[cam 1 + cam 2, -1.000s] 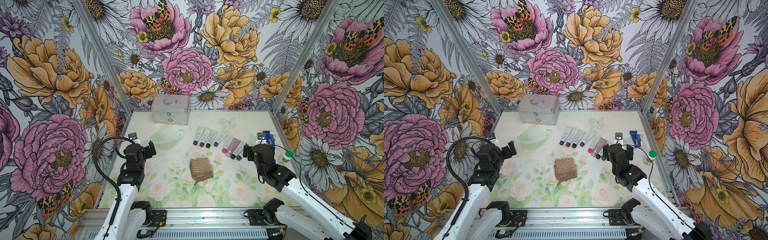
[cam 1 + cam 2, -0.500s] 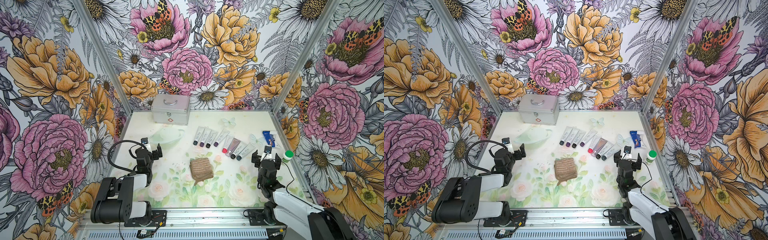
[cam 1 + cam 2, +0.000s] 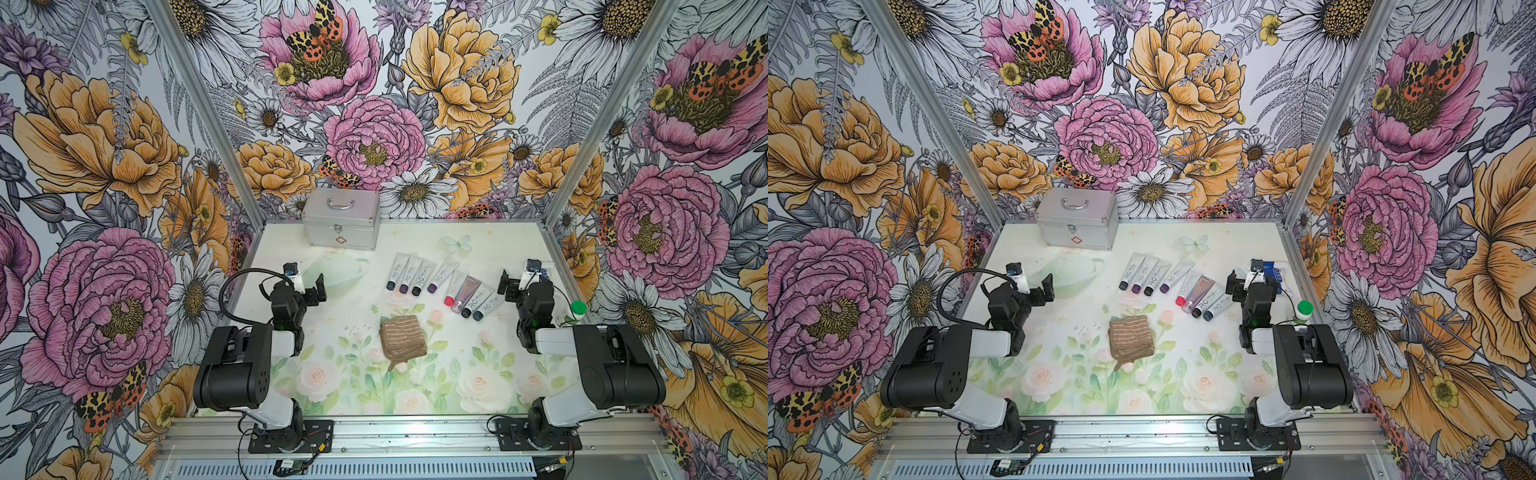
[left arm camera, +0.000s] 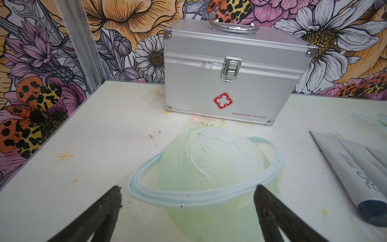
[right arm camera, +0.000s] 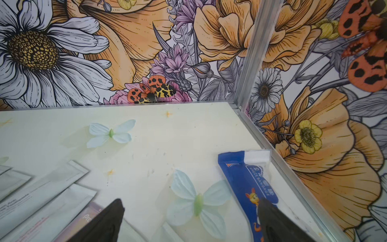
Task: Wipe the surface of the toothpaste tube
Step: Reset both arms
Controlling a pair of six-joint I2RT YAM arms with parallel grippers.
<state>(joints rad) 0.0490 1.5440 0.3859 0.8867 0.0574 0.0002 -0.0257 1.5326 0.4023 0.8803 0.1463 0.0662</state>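
Note:
Several grey and silver toothpaste tubes [image 3: 443,274] lie side by side in a slanted row at mid table, caps toward the near side; the row shows in both top views [image 3: 1173,276]. A folded brown cloth [image 3: 402,343] lies flat just in front of them. My left gripper [image 3: 307,286] hovers low at the left side, open and empty, with one tube [image 4: 351,174] off to its side. At the right side my right gripper [image 3: 519,282] is also open and empty, the tubes' flat ends [image 5: 41,194] beside it.
A shut silver first-aid case [image 3: 341,224] stands at the back left. A blue gauze bandage packet [image 5: 247,184] lies along the right wall, by one right fingertip. A green-capped bottle [image 3: 577,307] stands at the right edge behind the right arm.
Both arms have dropped from a raised pose and folded back to the near corners. The grippers stayed open; tubes and cloth have not moved.

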